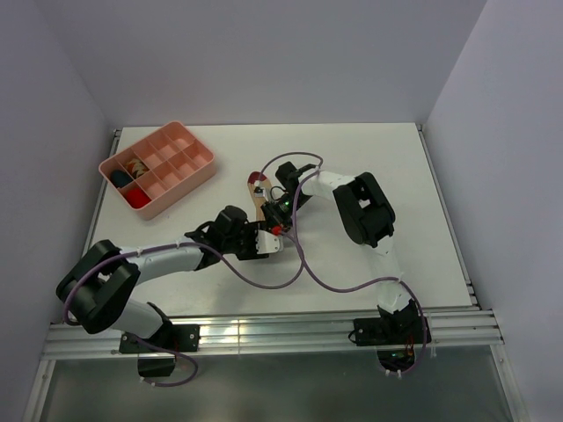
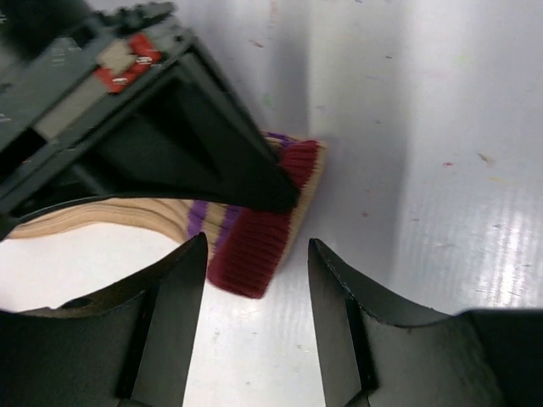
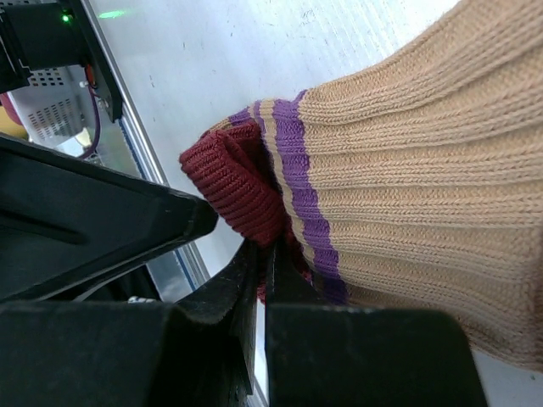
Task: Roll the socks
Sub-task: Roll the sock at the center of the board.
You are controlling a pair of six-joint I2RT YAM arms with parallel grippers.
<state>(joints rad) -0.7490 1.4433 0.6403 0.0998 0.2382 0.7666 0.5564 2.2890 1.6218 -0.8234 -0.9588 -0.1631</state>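
(a) Right wrist. Showed the right hand (image 3: 260, 254) closed on the sock (image 3: 407, 170), with the dark red cuff (image 3: 229, 182) pinched between its fingers (image 3: 212, 339). Showed purple stripes (image 3: 297, 161) next to the cuff and ribbed tan knit beyond them toward 3 o'clock.

(b) Left wrist. Showed the left hand (image 2: 256, 246) open, its fingers set either side of the cuff's nearest corner and not clamped on it; could not tell whether either touched the fabric. Showed, from 10 o'clock, one dark finger (image 2: 246, 174) of the right hand pressed onto the cuff.

(c) Top. Showed the sock flat near the centre of the white counter (image 1: 422, 167), a dark red end toward 12 o'clock and the cuff end toward 6 o'clock, hidden under the two hands. Showed a pink tray (image 1: 180, 195) well apart toward 10 o'clock, with small bundles (image 1: 136, 198) in the compartments at its 9 o'clock end, too small to tell apart.
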